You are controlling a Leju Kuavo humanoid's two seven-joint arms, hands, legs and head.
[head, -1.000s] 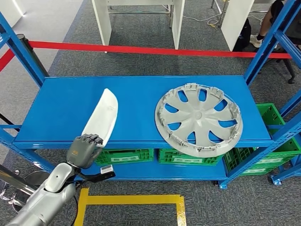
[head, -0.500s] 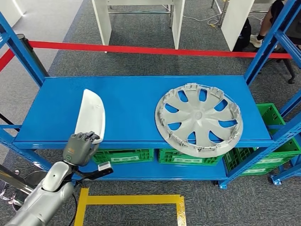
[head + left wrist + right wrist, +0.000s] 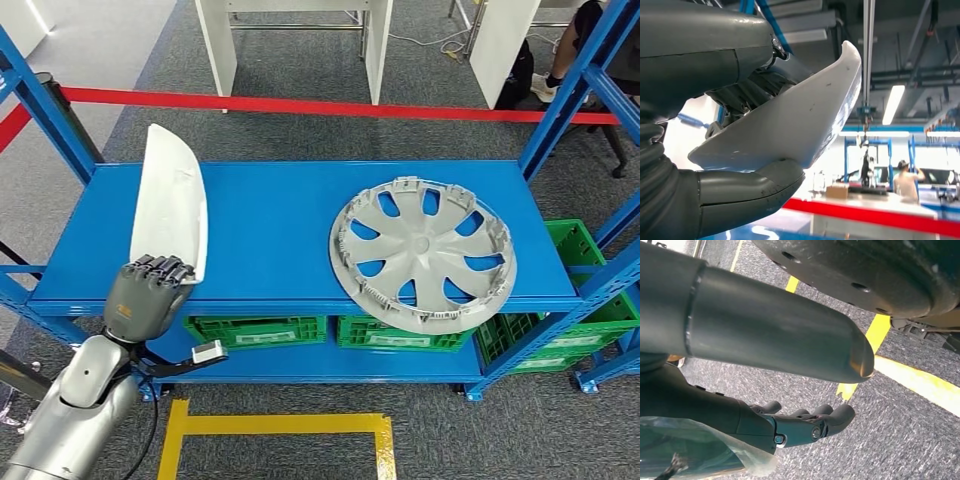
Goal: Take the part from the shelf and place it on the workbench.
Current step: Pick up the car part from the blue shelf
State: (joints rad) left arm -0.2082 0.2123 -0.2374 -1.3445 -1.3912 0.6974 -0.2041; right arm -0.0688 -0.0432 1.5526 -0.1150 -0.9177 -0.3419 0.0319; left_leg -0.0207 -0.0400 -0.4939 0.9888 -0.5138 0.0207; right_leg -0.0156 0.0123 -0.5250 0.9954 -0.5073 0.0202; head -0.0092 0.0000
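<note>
White part (image 3: 169, 195): curved moulded shell, looks like thin rigid plastic, so likely light and stiff with a smooth, probably slippery skin. It stands nearly upright, lifted off the blue shelf (image 3: 287, 235), above the shelf's front-left area, well apart from the hubcap (image 3: 423, 250) lying flat toward the shelf's right.

Left hand (image 3: 147, 296) holds the part by its lower end, fingers (image 3: 162, 268) wrapped over the edge. The left wrist view shows the thumb (image 3: 753, 192) under the shell (image 3: 798, 120) and the darker fingers on top, a clamp across the thickness. Most of the part's length sticks out past the grip, so it probably levers in the hand on any swing. A hold nearer the middle would be steadier, but the broader end does fit the hand's grip. The thin edge might chip if knocked on the shelf upright (image 3: 45, 115).

Right hand (image 3: 806, 425) hangs down over grey carpet with yellow floor tape (image 3: 881, 340); fingers lightly curved, apart, holding nothing.

Below the shelf: green crates (image 3: 256, 330) on the lower tier. Beyond it, a red barrier tape (image 3: 302, 105) and white table legs (image 3: 219, 45).

Workbench not seen; the placing step is not yet done.
</note>
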